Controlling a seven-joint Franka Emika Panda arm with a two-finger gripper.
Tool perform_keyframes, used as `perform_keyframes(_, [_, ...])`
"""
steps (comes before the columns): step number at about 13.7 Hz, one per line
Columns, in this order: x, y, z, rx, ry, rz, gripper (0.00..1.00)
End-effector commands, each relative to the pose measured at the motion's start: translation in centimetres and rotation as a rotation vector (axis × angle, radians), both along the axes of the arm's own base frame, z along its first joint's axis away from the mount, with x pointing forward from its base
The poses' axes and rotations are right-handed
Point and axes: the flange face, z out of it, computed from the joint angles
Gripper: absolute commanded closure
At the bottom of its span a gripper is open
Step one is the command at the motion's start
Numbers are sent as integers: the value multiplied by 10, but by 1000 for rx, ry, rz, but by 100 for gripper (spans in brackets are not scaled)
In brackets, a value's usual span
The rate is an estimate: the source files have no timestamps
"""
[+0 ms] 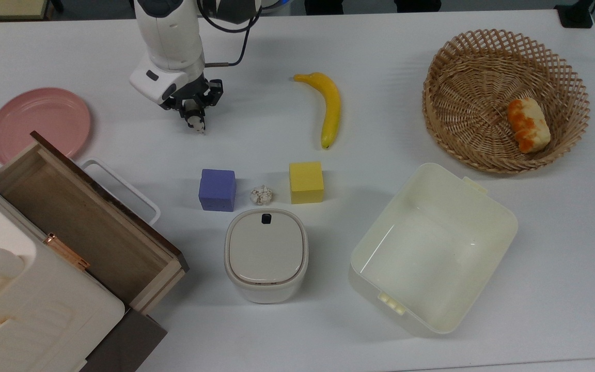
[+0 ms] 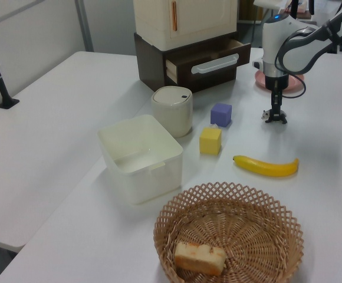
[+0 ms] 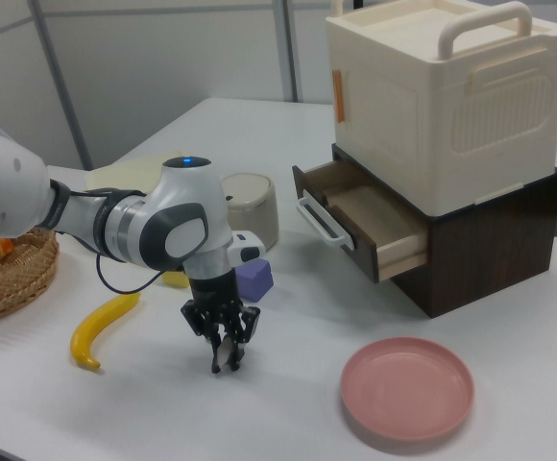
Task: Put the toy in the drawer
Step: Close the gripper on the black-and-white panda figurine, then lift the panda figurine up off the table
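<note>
I have the jaws closed in on the toy (image 1: pixel 194 122), pinching the little panda from above so that only its lower end pokes out below the gripper (image 1: pixel 194 114). I judge it is grasped, sitting at or just off the table (image 1: pixel 256 62). I come straight down so the fingers clear the surface. The drawer (image 1: pixel 78 222) stands pulled out with its bottom bare, towards the top view's lower left, beyond the pink plate (image 1: pixel 39 124), ready to receive the drop

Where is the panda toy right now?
In the top view the panda toy sits on the white table, upper left, between the gripper fingers, right of the pink plate and above the purple cube.
</note>
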Motion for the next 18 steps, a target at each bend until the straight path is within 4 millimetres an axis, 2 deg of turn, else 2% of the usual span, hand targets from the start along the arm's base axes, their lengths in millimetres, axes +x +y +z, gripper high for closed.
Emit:
perform_keyframes(1, [8, -1, 29, -15, -14, 15, 76])
perform_keyframes(4, [29, 3, 81, -21, 12, 11, 76])
perform_keyframes(5, [36, 3, 108, -24, 9, 7, 76])
perform_keyframes(7, [49, 26, 163, -27, -7, 33, 76])
perform_keyframes(10, [59, 52, 232, -33, -51, 64, 75])
perform_keyframes(12, [59, 66, 262, -28, -68, 80, 75])
perform_keyframes(14, [60, 75, 279, -28, -91, 93, 75])
perform_keyframes(15, [60, 78, 281, -26, -96, 96, 75])
perform_keyframes(17, [63, 80, 279, -25, -102, 91, 75])
perform_keyframes(18, [65, 89, 275, -31, -100, 112, 75])
